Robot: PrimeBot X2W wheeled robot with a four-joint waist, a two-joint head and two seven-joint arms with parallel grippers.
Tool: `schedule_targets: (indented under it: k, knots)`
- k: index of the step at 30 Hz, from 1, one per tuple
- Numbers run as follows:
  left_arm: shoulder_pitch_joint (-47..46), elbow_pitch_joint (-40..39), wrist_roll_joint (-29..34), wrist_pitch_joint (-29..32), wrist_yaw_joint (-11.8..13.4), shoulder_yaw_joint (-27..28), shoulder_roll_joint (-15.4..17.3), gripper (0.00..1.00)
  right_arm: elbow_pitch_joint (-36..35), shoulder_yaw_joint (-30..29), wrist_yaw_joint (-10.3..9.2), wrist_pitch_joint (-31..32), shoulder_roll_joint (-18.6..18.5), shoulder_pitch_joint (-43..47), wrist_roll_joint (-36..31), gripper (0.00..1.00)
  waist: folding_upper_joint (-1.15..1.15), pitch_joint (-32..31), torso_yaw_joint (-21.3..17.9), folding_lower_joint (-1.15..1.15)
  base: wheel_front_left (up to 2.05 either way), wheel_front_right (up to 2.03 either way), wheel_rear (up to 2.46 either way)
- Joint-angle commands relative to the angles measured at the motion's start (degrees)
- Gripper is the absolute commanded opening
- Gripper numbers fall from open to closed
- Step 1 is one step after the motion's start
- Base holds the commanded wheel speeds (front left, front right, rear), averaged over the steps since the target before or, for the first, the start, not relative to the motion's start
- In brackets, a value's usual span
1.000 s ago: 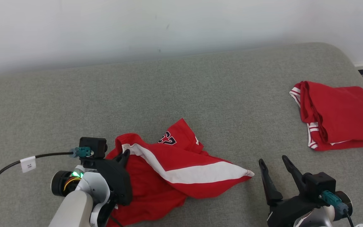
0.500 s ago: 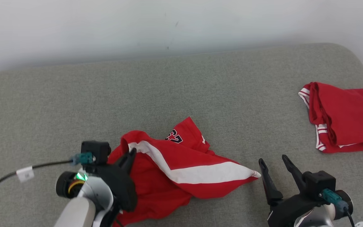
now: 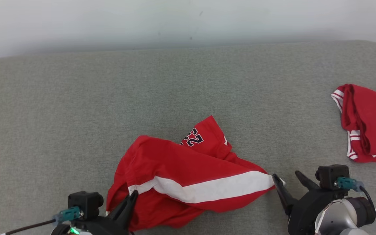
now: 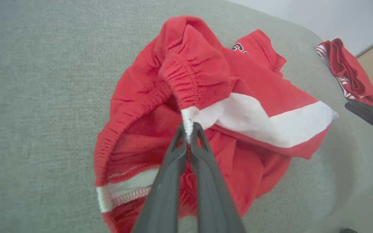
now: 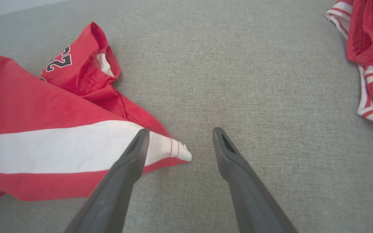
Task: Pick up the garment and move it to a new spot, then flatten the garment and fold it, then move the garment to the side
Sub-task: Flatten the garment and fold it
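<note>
Grey cushion (image 3: 77, 98) bears the shorts (image 3: 188, 163): left fingers (image 4: 173, 158) pinch the waistband (image 4: 186, 119), its hem corner (image 5: 176, 150) between the spread right fingers (image 5: 128, 161).

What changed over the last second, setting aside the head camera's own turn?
The left gripper, shut on the waistband of the striped garment, has pulled it back toward the robot, drawing the white stripe out flatter. The right gripper, open, now has one finger over the stripe's hem corner. The folded red garment lies as before on the grey cushion.
</note>
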Motion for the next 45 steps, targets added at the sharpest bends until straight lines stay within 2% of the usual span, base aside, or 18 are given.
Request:
schedule_targets:
  k: [1, 6, 13, 22, 23, 24, 25, 26, 27, 28, 29, 36, 45]
  knots:
    - [1.0, -0.7, -0.3, 0.2, 0.5, 0.1, 0.1, 0.0, -1.1, 0.0, -0.14, 2.7, 0.1, 0.6, 0.5, 1.0, 0.0, 0.5, 0.6, 0.0, 0.0, 0.0, 0.0]
    - [2.2, -1.3, -0.8, 0.4, 1.2, 0.4, 0.3, 0.0, -4.0, -1.7, -0.14, 9.0, 1.5, 1.3, -0.1, 1.0, 0.0, 0.6, 0.9, 0.0, 0.0, 0.0, 0.0]
    - [3.1, -1.5, -1.0, 1.0, 2.1, 0.7, 0.9, 0.0, -3.2, -1.3, -0.14, 14.5, 1.6, 0.4, -0.2, 1.0, 0.0, 1.0, 0.7, 0.0, 0.0, 0.0, 0.0]
    - [3.4, -1.5, -1.4, 1.5, 2.5, 0.6, 1.3, 0.0, -0.6, -0.2, -0.14, 14.9, 1.1, -2.9, -0.3, 1.0, 0.0, 1.6, 0.9, 0.0, 0.0, 0.0, 0.0]
    - [3.4, -1.5, -1.4, 1.6, 2.5, 0.5, 1.3, 0.0, -0.2, 0.0, -0.14, 15.3, 1.0, -3.0, -0.2, 0.98, 0.0, 1.6, 0.9, 0.0, 0.0, 0.0, 0.0]
    - [3.4, -1.4, -1.4, 1.6, 2.6, 0.5, 1.3, 0.0, 0.1, 0.2, -0.14, 15.5, 0.9, -3.1, -0.2, 0.89, 0.0, 1.6, 1.0, 0.0, 0.0, 0.0, 0.0]
    - [3.4, -1.4, -1.4, 1.6, 2.6, 0.4, 1.3, 0.0, 0.3, 0.2, -0.14, 15.6, 0.8, -3.2, -0.2, 0.72, 0.0, 1.6, 1.0, 0.0, 0.0, 0.0, 0.0]
    - [3.4, -1.4, -1.3, 1.6, 2.6, 0.4, 1.3, 0.0, 0.4, 0.3, -0.14, 15.5, 0.7, -3.3, -0.3, 0.66, 0.0, 1.5, 1.1, 0.0, 0.0, 0.0, 0.0]
    - [3.5, -1.4, -1.4, 1.5, 2.6, 0.4, 1.3, 0.0, 0.4, 0.6, -0.14, 15.2, 0.6, -3.4, -0.4, 0.31, 0.0, 1.5, 1.1, 0.0, 0.0, 0.0, 0.0]
    - [3.6, -1.5, -1.4, 1.4, 2.7, 0.4, 1.3, 0.0, 0.3, 0.6, -0.14, 14.7, 0.6, -3.6, -0.5, 0.11, 0.0, 1.4, 1.1, 0.0, 0.0, 0.0, 0.0]
    - [3.7, -1.5, -1.4, 1.3, 2.7, 0.4, 1.3, 0.0, 0.4, 0.8, -0.14, 14.5, 0.6, -3.6, -0.7, 0.0, 0.0, 1.4, 1.1, 0.0, 0.0, 0.0, 0.0]
    - [2.6, -2.2, -1.1, -2.2, 2.3, 1.5, 1.0, 0.0, -0.5, 0.2, -0.14, 10.2, 0.7, -4.1, -1.3, 0.0, 0.0, 0.5, 0.6, 0.0, 0.0, 0.0, 0.0]
    - [-0.3, -4.3, -3.5, -9.0, 0.8, 3.9, -1.3, 0.0, -2.1, -1.7, -0.14, 0.5, 0.6, -6.5, -0.7, 0.0, 0.0, -1.4, 0.4, 0.0, 0.0, 0.0, 0.0]
